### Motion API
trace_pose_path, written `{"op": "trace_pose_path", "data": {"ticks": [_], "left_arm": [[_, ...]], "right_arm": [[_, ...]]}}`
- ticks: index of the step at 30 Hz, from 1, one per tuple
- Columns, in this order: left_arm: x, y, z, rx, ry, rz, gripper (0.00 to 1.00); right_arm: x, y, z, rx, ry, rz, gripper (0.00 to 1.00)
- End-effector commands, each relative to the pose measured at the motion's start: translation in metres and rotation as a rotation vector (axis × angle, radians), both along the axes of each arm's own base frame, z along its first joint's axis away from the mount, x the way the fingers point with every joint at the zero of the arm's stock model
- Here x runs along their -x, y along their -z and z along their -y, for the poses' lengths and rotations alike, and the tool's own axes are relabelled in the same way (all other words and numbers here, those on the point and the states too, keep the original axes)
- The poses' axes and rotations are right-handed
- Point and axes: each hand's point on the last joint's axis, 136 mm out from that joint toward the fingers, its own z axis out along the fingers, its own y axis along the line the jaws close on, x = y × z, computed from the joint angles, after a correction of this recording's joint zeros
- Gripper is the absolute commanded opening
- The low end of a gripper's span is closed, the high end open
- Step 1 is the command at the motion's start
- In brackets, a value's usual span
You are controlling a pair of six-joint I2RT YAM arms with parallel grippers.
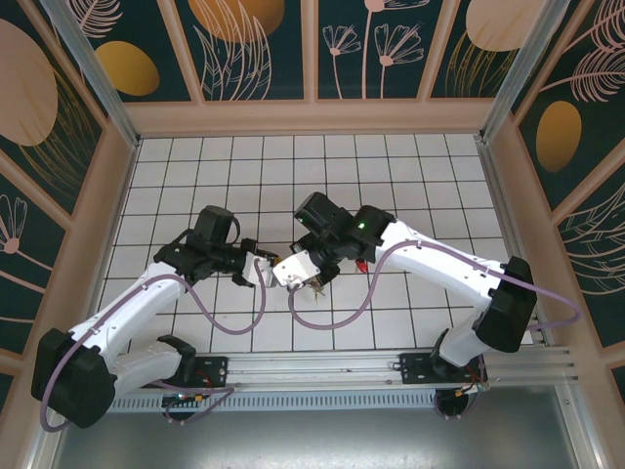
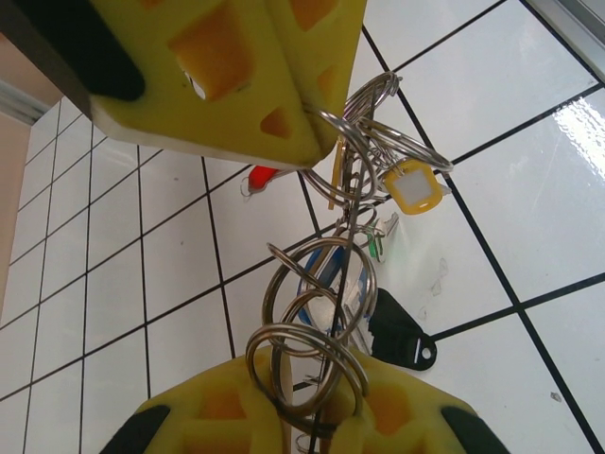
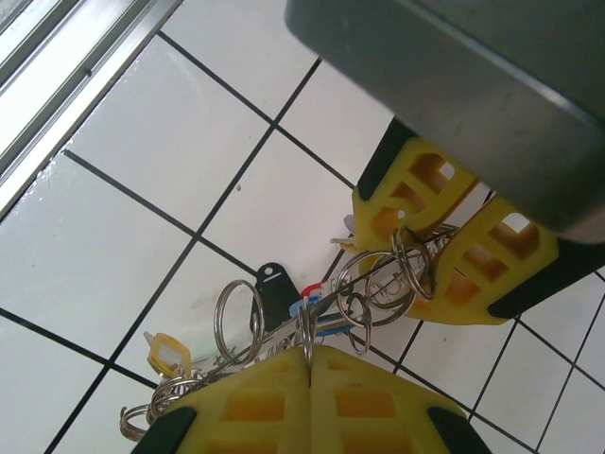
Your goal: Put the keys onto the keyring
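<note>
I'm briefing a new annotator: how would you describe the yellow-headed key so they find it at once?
Over the white tiled floor, the left claw and right claw pinch a tangle of keyrings. The key hangs off the tangle near the right claw. It alone has a square yellow head; neighbouring heads are red, green and blue.

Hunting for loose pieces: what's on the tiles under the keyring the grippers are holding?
Below the keyring, a black tag and a red-headed key show against the tiles. It and the yellow fingers cover the rest.
</note>
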Motion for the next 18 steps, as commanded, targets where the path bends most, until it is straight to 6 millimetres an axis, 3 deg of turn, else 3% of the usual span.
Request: {"op": "trace_pose_path", "data": {"ticks": [1, 6, 11, 18], "left_arm": [[0.009, -0.033, 0.015, 0.108, 0.102, 0.075, 0.00], [0.010, -0.029, 0.016, 0.090, 0.109, 0.076, 0.00], [0.010, -0.027, 0.021, 0.077, 0.126, 0.076, 0.00], [0.008, -0.032, 0.025, 0.089, 0.140, 0.086, 0.00]], "right_arm": [[-0.007, 0.014, 0.012, 0.099, 0.020, 0.021, 0.00], [-0.011, 0.027, 0.021, 0.243, -0.044, 0.183, 0.00], [0.003, 0.012, -0.001, 0.147, -0.103, 0.170, 0.00], [0.019, 0.016, -0.005, 0.130, -0.202, 0.170, 0.00]]}}
